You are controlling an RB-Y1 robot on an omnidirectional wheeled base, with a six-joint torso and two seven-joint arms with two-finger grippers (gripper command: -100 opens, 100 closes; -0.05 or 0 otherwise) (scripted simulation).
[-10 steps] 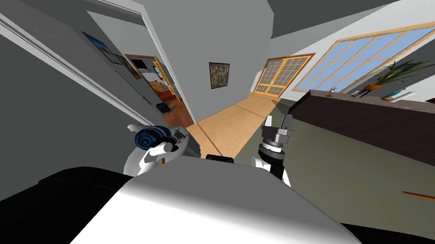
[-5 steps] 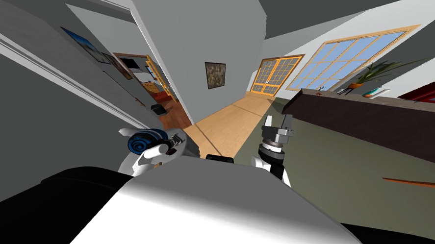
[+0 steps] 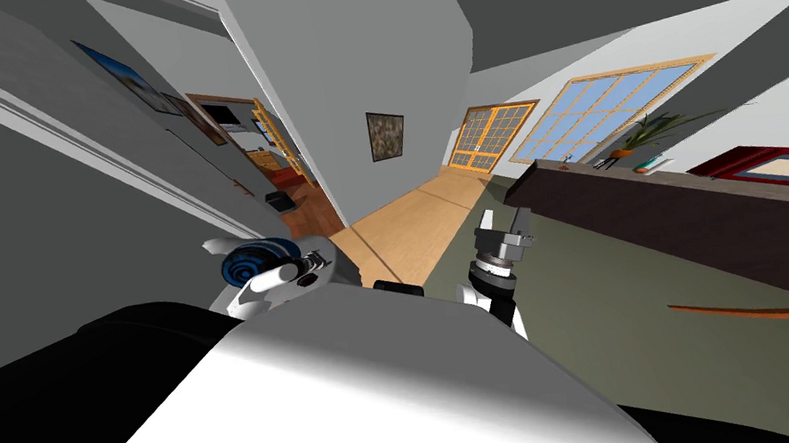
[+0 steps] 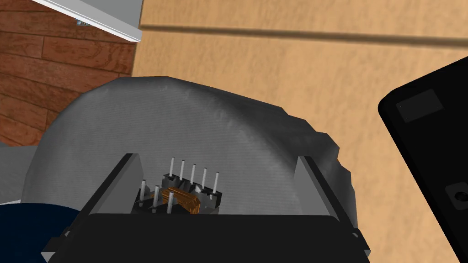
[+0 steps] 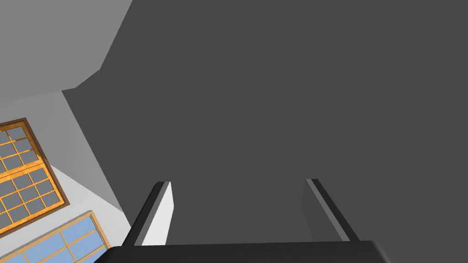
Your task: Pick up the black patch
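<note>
1. A pale wooden floor [image 3: 402, 223] runs up the middle of the head view along a hallway. A reddish-brown floor [image 3: 315, 205] begins beyond the doorway left of centre.
2. A long dark counter [image 3: 696, 215] crosses the right half of the head view. The items on its top at the upper right are too small to name, apart from a potted plant [image 3: 648, 134].
3. A large blue-paned window [image 3: 606, 111] fills the upper right of centre, with an orange-framed glazed door [image 3: 488, 137] just to its left.
4. The right gripper [image 3: 505, 214] stands just right of centre in the head view, pointing upward. Its fingers are spread wide with nothing between them, and it looks idle.
5. The left gripper [image 4: 217, 159] sits low and left of centre in the head view. Its wrist view looks down toward the pale floor, with the fingers parted and pressing on nothing.
6. A small dark part [image 4: 189, 198] with upright metal pins and a copper-coloured winding sits at the lower middle of the left wrist view. It lies between the fingers, close against the gripper's body and nearer one finger.
7. I cannot tell which thing is the black patch. The small dark part is the only candidate near a claw, but it hardly looks like a patch.
8. As I judge it, the pick-up is not yet done, since neither claw is clamped on anything. Finding the patch, reaching it and closing on it all remain.
</note>
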